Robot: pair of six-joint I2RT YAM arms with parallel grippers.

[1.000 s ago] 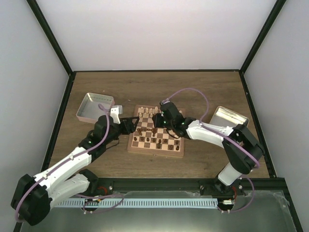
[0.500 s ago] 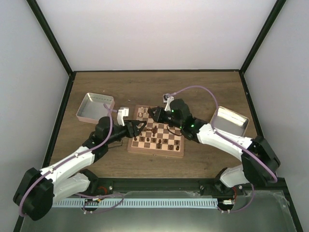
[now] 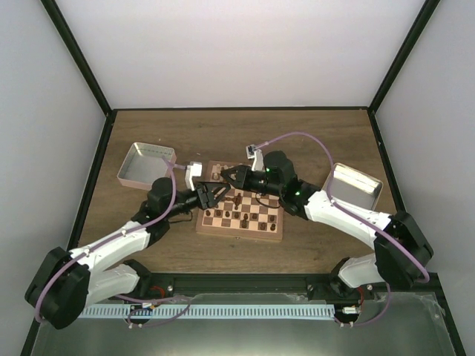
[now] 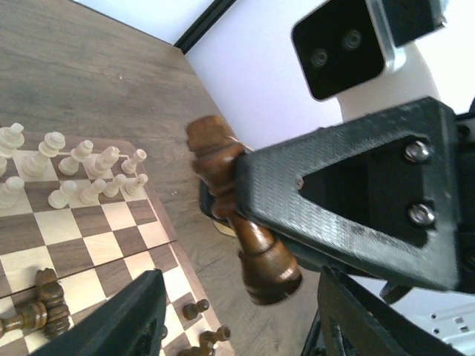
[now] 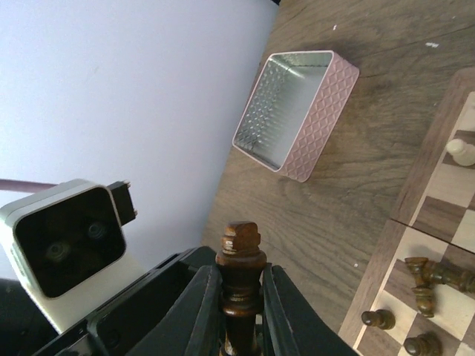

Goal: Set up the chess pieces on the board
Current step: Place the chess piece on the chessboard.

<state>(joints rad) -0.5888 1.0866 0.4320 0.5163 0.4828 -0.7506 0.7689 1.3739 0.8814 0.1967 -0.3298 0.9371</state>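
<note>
Two end effectors meet over the far left part of the board (image 3: 239,236), a square of tan and dark brown wooden checks inside a brown border, lying on the wood-grain counter (image 3: 223,133). The right end effector (image 5: 239,311) pinches one dark chessman (image 5: 239,259), a tall turned piece of glossy brown wood with a ringed collar and a knobbed top, held in the air above the board. The left end effector (image 4: 245,325) stands spread, one black finger on either side of that piece's base, and I see no contact.

On the board, at least ten pale chessmen (image 4: 89,191) stand in two rows along one edge. Among the dark ones, one (image 4: 33,308) lies on its side and a few small pawns stand upright.

Two shallow metal trays flank the board. The pink tray (image 3: 145,163) to its left has quilted diamond walls and a dimpled shiny floor. The silver tray (image 3: 355,185) sits to its right.
</note>
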